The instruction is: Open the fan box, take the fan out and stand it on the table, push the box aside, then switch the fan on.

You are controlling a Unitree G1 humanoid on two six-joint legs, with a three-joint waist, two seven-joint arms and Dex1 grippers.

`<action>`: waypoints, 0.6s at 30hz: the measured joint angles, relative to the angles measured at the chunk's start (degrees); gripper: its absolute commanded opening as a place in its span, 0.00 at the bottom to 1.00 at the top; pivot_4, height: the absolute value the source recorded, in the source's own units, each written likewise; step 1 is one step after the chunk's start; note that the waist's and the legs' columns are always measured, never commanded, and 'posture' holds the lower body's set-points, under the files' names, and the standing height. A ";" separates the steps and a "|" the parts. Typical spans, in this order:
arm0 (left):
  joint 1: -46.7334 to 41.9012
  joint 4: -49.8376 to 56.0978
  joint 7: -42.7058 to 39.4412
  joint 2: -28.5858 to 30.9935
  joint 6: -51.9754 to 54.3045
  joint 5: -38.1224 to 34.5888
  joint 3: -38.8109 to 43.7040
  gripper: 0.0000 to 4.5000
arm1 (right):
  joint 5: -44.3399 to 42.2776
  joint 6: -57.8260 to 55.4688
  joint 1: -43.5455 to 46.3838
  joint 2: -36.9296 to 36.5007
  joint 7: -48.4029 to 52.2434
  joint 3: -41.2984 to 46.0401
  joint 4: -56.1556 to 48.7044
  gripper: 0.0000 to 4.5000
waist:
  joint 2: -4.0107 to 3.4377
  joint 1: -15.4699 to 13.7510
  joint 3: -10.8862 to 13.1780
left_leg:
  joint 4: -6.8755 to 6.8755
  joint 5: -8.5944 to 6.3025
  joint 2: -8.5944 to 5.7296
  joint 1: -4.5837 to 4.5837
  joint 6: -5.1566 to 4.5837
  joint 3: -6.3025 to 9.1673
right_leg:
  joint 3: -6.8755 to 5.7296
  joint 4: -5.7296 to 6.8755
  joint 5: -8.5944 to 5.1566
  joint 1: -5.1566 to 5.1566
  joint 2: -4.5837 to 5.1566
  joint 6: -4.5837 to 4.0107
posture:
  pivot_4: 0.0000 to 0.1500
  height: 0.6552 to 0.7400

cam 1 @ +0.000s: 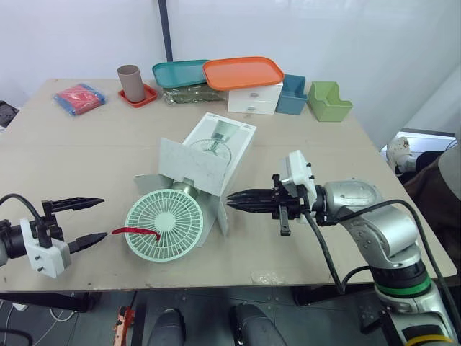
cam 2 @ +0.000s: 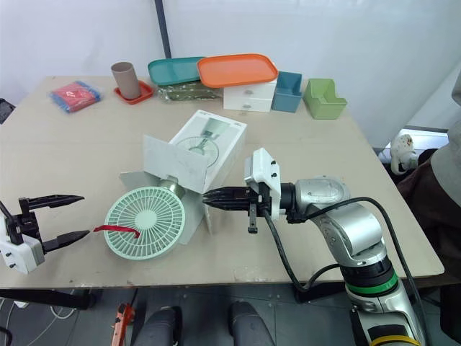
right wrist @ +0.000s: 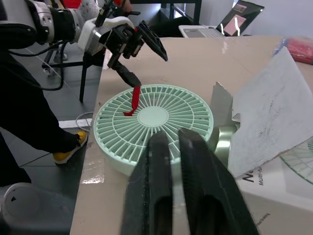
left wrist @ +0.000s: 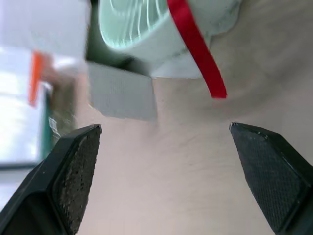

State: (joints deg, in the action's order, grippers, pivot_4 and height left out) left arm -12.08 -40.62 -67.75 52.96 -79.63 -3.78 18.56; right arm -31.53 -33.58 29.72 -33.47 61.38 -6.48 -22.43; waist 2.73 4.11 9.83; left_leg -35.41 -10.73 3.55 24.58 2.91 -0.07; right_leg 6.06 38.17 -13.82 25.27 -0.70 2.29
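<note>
Left gripper: jaws open and empty, held at the front edge of the table and pointing at the fan. A red ribbon lay across the fan's grille, its free end near the lower finger. The fan's head lay on the table outside the open end of the box, and its stem sat between the flaps. The box lay on its side at mid-table. Right gripper: jaws closed and empty, tips just beside a flap; contact could not be determined.
</note>
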 measured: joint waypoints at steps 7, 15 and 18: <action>-5.50 -4.53 6.23 -0.27 -11.83 9.00 1.11 1.00 | -0.27 1.22 -0.90 -1.05 2.20 -0.70 -0.35 0.60 | 0.01 -0.01 -0.01 | -0.15 0.04 0.03 -0.03 -0.04 -0.07 | 0.03 0.06 0.11 -0.07 0.00 0.14 | 1.00 1.00; -10.11 3.73 31.91 -2.79 -12.39 41.57 3.64 1.00 | 1.84 2.98 -0.89 -1.17 2.05 -2.47 0.28 0.60 | 0.03 -0.04 -0.02 | -0.27 0.08 0.02 -0.07 -0.06 -0.09 | 0.07 0.11 0.22 -0.14 -0.01 0.22 | 1.00 1.00; -10.82 5.61 52.85 -2.26 -11.61 61.58 2.77 1.00 | 2.59 3.34 -0.94 -1.24 1.33 -2.48 0.25 0.60 | 0.04 0.01 -0.02 | -0.29 0.09 0.03 -0.08 -0.06 -0.12 | 0.08 0.11 0.27 -0.13 -0.01 0.23 | 1.00 1.00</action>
State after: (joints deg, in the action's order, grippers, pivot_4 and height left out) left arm -22.90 -35.01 -14.90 50.70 -91.23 57.80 21.34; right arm -28.94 -30.24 28.79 -34.72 62.71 -8.96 -22.19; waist 2.77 4.12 9.81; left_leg -35.71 -10.64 3.58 24.51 2.85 -0.19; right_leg 6.15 38.28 -13.54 25.14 -0.71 2.52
